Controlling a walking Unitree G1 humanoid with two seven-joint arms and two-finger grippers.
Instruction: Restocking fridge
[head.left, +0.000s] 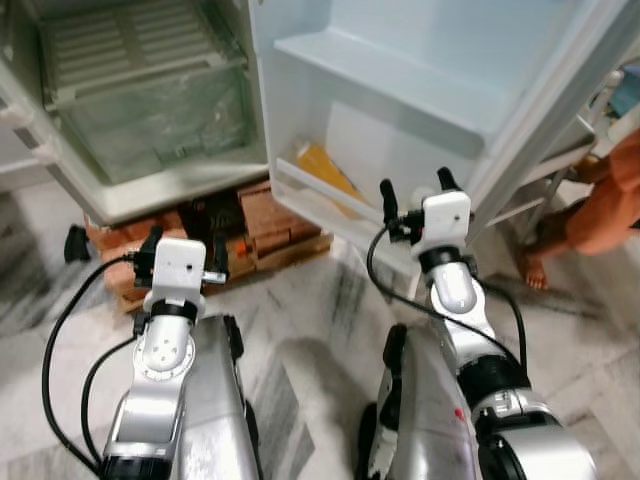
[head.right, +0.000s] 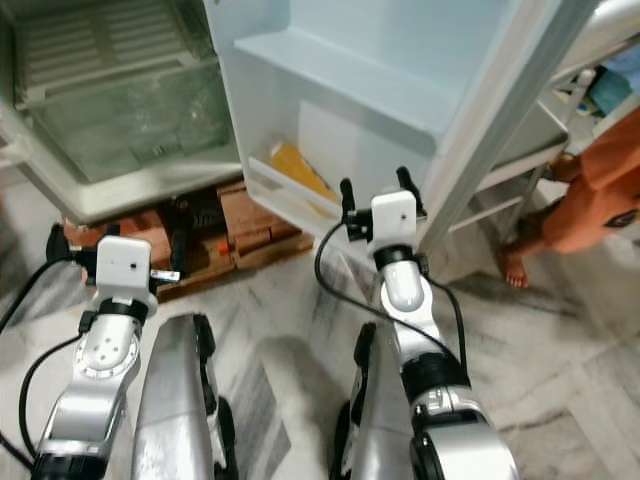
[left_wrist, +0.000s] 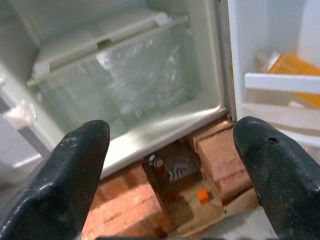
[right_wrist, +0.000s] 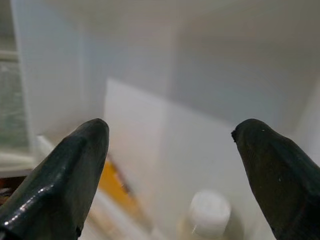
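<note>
So at this point I had the robot standing on the marble floor (head.left: 310, 330) right in front of the open fridge (head.left: 150, 190), head camera looking down at both arms. The left gripper (head.left: 180, 250) was hovering low in front of the fridge's bottom edge, fingers spread wide with nothing between them. Through its wrist camera I could see the clear plastic drawer (left_wrist: 125, 85) at the bottom of the fridge compartment, and it had some crumpled clear plastic in it as far as I could tell. Under the fridge there was a stack of bricks (head.left: 270, 225) propping it up, with some small bits of hardware tucked in between that I couldn't make out. The right gripper (head.left: 412, 195) was up by the open fridge door (head.left: 400, 110), pointing into the lowest door shelf (head.left: 310, 195), also wide open and holding nothing. In that shelf sat an orange packet (head.left: 325, 170) leaning at a tilt, and the right wrist camera also caught a bottle with a white cap (right_wrist: 209, 212) just beside it. Off to the right, a person (head.left: 600, 205) was crouched or sitting near a white rack (head.left: 560, 170), well apart from the arms.
</note>
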